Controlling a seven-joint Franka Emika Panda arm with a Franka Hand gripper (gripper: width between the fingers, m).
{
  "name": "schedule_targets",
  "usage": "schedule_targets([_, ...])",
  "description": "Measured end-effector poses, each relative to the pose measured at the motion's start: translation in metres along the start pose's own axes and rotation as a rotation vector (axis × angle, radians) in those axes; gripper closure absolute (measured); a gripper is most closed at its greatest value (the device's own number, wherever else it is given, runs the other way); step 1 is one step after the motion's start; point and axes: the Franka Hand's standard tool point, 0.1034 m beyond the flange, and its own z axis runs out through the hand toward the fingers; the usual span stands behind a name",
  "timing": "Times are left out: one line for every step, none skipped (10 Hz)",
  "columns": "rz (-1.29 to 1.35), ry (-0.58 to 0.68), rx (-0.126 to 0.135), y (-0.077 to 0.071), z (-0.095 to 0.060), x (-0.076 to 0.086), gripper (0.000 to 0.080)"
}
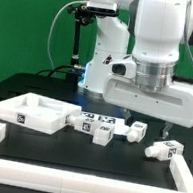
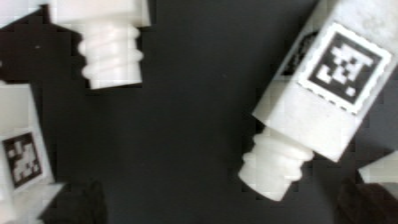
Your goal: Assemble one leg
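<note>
Smooth matt white plastic for the leg, moulded with a ribbed screw tip; same finish on a second leg. Flat printed black-and-white marker tag, paper-like, without sheen. Dull black, even table underneath. Glossy white casing on the arm, catching light; matt white plastic on the tray-like piece.
</note>
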Motion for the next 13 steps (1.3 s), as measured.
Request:
schedule_targets([0.065, -0.008, 0.017, -0.006, 0.001, -0.001, 0.0151])
schedule_targets([0.090, -0.010, 0.036, -0.010, -0.002, 0.001, 0.0151])
schedule_targets([0.092, 0.004, 0.043, -0.014, -0.006, 0.001, 0.0151])
schedule_targets([0.086, 0.004, 0.042, -0.014, -0.005, 0.001, 0.0151])
schedule_targets([0.086, 0.003, 0.041, -0.013, -0.005, 0.001, 0.0151])
schedule_targets([0.086, 0.003, 0.041, -0.013, -0.005, 0.001, 0.0151])
schedule_targets([0.102, 0.001, 0.039, -0.013, -0.003, 0.001, 0.0151])
schedule_targets([0.147, -0.003, 0.036, -0.014, 0.001, 0.004, 0.0151])
schedule_targets([0.171, -0.005, 0.040, -0.016, 0.006, 0.010, 0.0151])
schedule_targets([0.214, -0.001, 0.043, -0.017, 0.011, 0.013, 0.0151])
schedule_targets([0.257, 0.010, 0.045, -0.019, 0.017, 0.013, 0.0151])
schedule_targets([0.260, 0.012, 0.042, -0.019, 0.024, 0.011, 0.0151])
schedule_targets([0.268, 0.014, 0.039, -0.020, 0.028, 0.009, 0.0151])
